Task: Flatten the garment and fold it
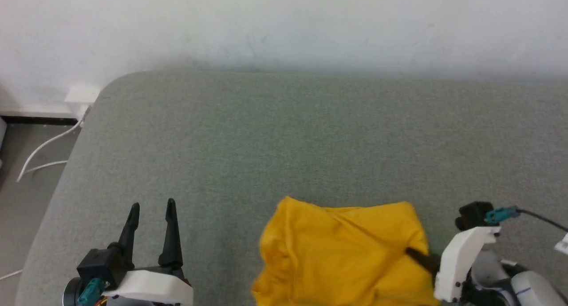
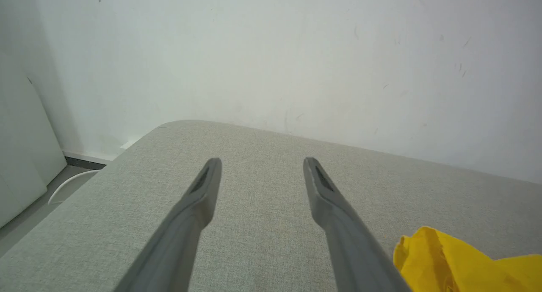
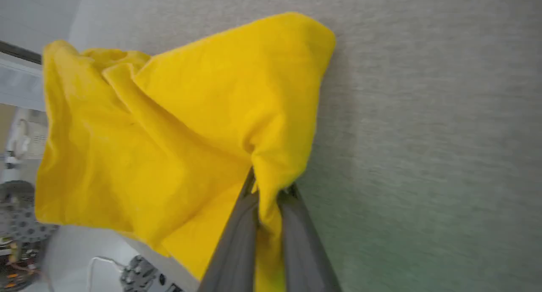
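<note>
White wall (image 1: 284, 26) closes the far side. Below it the grey-green, cloth-covered desk (image 1: 266, 141) takes up most of the head view, its far-left corner rounded.

Next in size is the garment (image 1: 341, 257), a bright yellow heap lying right of the middle at the near edge of the desk. Its near part is cut off by the bottom of the head view. It is rumpled and doubled over itself, not flat, and no print shows on the cloth that faces up. As far as the heap has a long axis, it runs left to right across the desk.

The right tool (image 3: 271, 190) comes in from the right with its fingers pointing leftward. It is clenched on a pinch of the garment's right edge, and in the right wrist view a yellow fold is squeezed between the two dark fingers.

The left tool (image 1: 153, 204) hovers over bare desk at the lower left. It is released, fingers spread wide and pointing toward the wall, touching nothing. The garment lies to its right and well apart from it, and in the left wrist view only a yellow corner sits just beside its right finger.

The right arm is therefore the nearer one. Flattening probably calls for the left tool to cross rightward to the heap's free left edge, so the cloth can be drawn out along that left-right line.

A white cable (image 1: 44, 146) lies on the floor beyond the desk's left edge.
</note>
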